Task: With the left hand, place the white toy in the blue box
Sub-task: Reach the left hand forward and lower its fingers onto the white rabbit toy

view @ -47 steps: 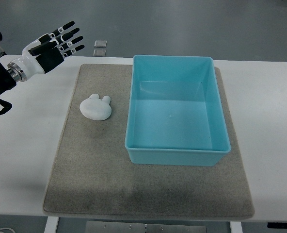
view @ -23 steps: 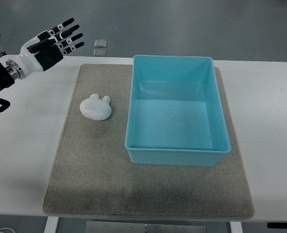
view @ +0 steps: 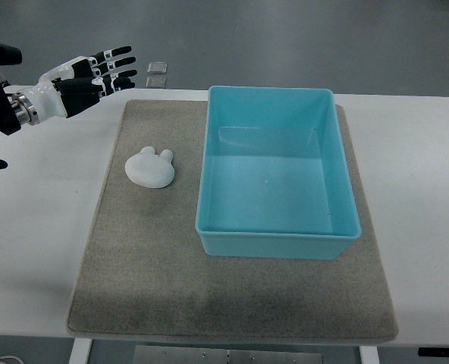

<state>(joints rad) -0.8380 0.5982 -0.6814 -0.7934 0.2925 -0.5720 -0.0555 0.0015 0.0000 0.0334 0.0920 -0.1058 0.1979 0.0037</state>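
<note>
A white rabbit-shaped toy (view: pixel 150 167) lies on the grey mat (view: pixel 149 265), just left of the blue box (view: pixel 277 227). The box stands open and holds nothing. My left hand (view: pixel 107 72) hovers at the far upper left, above the table's back edge, well apart from the toy. Its fingers are stretched out flat and hold nothing. The right arm does not show.
The white table (view: pixel 35 227) carries the mat. Two small grey squares (view: pixel 157 73) lie on the floor beyond the table's far edge. The box's tall walls rise to the right of the toy.
My left hand has turned from a raised, fanned pose to a flatter one with fingers pointing right, and has shifted slightly rightward. The toy and box have stayed put.
</note>
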